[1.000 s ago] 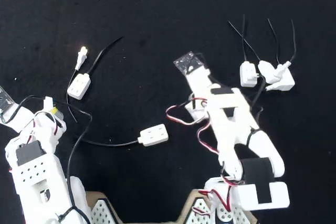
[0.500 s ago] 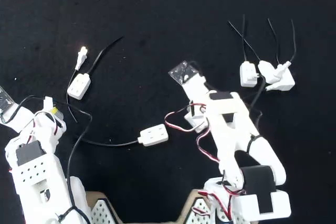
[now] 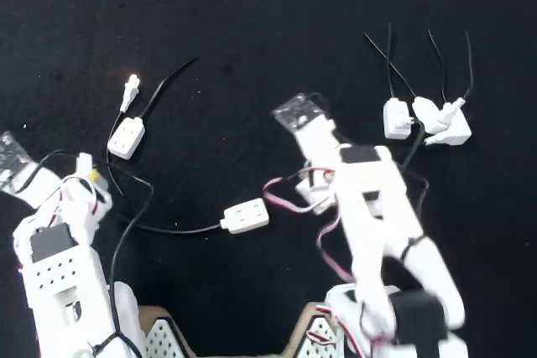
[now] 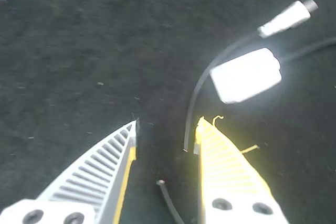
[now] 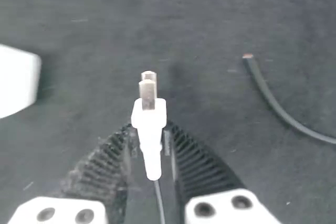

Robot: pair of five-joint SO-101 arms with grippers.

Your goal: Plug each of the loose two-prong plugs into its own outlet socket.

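The left pincer (image 4: 168,124) stands open, a black cable (image 4: 193,109) ending between its tips. Ahead of it lie a white outlet socket (image 4: 245,75) and, beyond that, a loose two-prong plug (image 4: 286,18). The right pincer (image 5: 148,129) is clamped on a second plug (image 5: 148,113), prongs forward. It looks like the carrying step. Next the prongs need lining up with the side socket (image 5: 16,80).

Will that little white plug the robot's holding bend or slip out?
Probably stiff: the plug stands straight in the right tool. Slipping seems unlikely, since ridged pads squeeze both sides. Its thin wire likely flops.
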